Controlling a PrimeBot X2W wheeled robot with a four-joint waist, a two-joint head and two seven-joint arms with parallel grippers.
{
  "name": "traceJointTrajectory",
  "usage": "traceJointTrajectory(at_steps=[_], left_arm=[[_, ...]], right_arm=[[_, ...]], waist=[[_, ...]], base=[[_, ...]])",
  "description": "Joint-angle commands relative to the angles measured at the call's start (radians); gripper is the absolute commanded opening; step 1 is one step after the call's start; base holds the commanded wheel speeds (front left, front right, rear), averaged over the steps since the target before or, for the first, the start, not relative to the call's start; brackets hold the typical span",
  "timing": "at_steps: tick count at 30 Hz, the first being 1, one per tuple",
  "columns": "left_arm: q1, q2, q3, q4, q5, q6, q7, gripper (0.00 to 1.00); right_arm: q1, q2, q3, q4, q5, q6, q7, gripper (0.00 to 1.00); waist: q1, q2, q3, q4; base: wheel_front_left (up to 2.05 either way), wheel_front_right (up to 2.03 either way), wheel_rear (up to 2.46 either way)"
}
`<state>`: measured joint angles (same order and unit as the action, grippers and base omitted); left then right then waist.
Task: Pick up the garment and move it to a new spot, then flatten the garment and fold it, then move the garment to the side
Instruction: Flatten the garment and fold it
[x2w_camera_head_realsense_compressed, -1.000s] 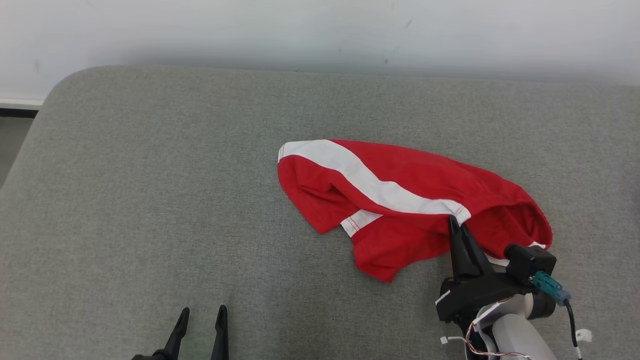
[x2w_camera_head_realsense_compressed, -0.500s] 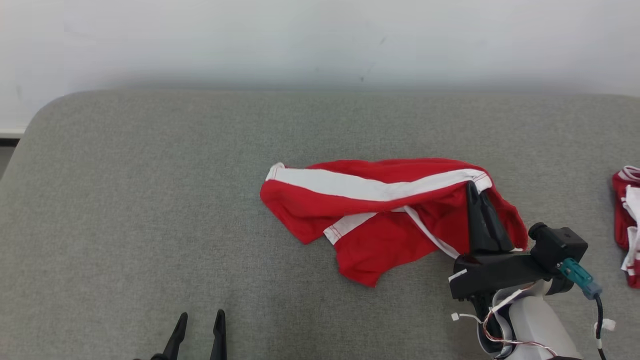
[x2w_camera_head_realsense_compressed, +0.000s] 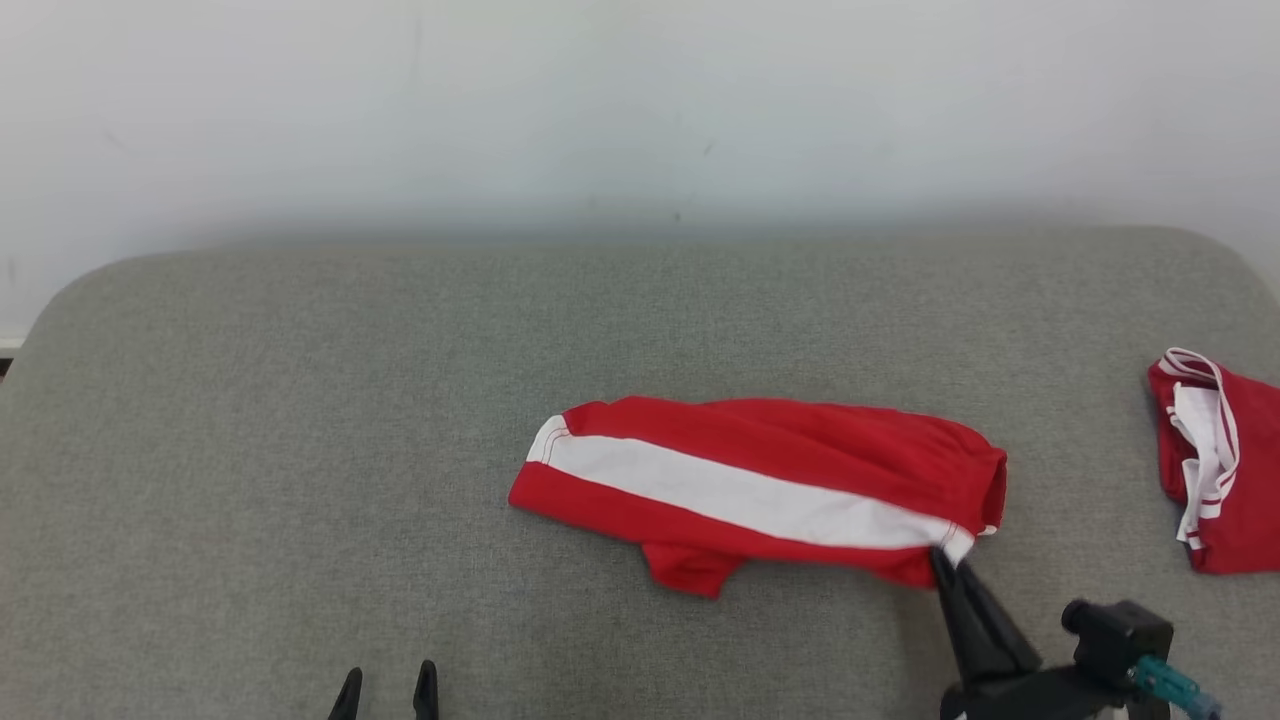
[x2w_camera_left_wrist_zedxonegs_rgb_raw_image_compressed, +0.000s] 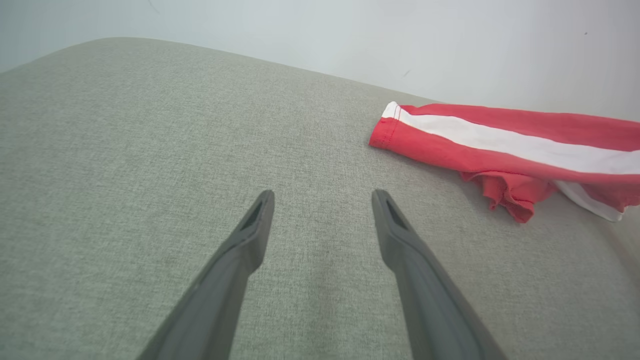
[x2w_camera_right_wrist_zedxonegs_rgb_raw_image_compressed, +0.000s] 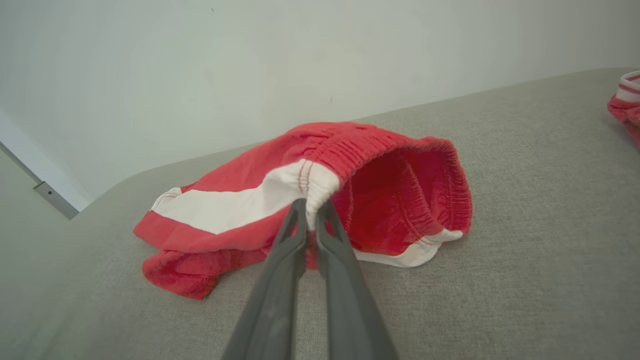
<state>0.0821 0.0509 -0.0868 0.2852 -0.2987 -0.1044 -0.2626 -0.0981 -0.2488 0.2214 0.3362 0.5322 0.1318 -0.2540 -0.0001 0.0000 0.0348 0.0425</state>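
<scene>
Now the right gripper (x2w_camera_head_realsense_compressed: 948, 568), fingers pinched shut on the 4 o'clock waistband corner of the red garment (x2w_camera_head_realsense_compressed: 760, 480), has pulled it out straighter (left gripper (x2w_camera_left_wrist_zedxonegs_rgb_raw_image_compressed: 322, 197) gapes empty), readying flattening.

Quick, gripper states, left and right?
Left gripper: open, empty.
Right gripper: shut on the elastic waistband of the red shorts with a white side stripe.

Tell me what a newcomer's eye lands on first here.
The red garment with its white stripe, lying right of centre on the grey cushion, its waistband pinched by the right gripper, fingers shut. A second red garment lies at the cushion's right; the left gripper hangs open at lower left.
</scene>
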Motion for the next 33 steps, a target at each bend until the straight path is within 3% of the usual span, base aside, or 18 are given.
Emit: traceJointTrajectory(at_steps=[1,5,11,12,14,21,25,33], left_arm=[[0.017,-0.001,0.004,0.0,0.008,0.0,-0.003,1.0],[0.019,-0.001,0.012,0.0,0.013,-0.005,-0.003,1.0],[0.016,-0.001,0.011,-0.004,0.02,-0.008,-0.003,1.0],[0.016,-0.001,0.009,-0.002,0.02,-0.007,-0.003,1.0],[0.001,-0.001,-0.007,0.001,0.015,-0.01,-0.003,1.0],[-0.075,-0.001,-0.07,0.016,-0.013,-0.019,-0.003,1.0],[-0.17,0.0,-0.147,0.1,-0.047,-0.026,-0.003,1.0],[-0.263,0.001,-0.213,0.208,-0.137,-0.026,-0.003,1.0]], right_arm=[[0.039,-0.034,0.04,-0.004,0.035,-0.003,0.017,0.0],[0.083,-0.094,0.071,0.016,0.109,-0.003,0.042,0.0],[0.09,-0.142,0.07,0.069,0.08,-0.003,0.022,0.0],[0.085,-0.145,0.061,0.087,0.073,-0.003,0.016,0.39],[0.064,-0.147,0.019,0.135,0.008,-0.003,0.004,1.0],[0.03,-0.085,-0.144,0.116,-0.166,-0.003,-0.011,1.0],[0.024,-0.009,-0.243,0.056,-0.277,-0.003,-0.011,1.0],[0.015,0.043,-0.265,0.023,-0.328,-0.003,-0.011,1.0]], waist=[[0.0001,0.0,-0.019,-0.015],[0.0001,0.0,-0.026,-0.024],[0.0001,0.0,-0.024,-0.035],[0.0001,0.0,-0.023,-0.038],[0.0001,0.0,-0.018,-0.043],[0.0001,0.0,0.022,-0.062],[0.0001,0.0,0.072,-0.087],[0.0001,0.0,0.112,-0.13]], base=[[0.0,0.0,0.0],[0.0,0.0,0.0],[0.0,0.0,0.0],[0.0,0.0,0.0],[0.0,0.0,0.0],[0.0,0.0,0.0],[0.0,0.0,0.0],[0.0,0.0,0.0]])
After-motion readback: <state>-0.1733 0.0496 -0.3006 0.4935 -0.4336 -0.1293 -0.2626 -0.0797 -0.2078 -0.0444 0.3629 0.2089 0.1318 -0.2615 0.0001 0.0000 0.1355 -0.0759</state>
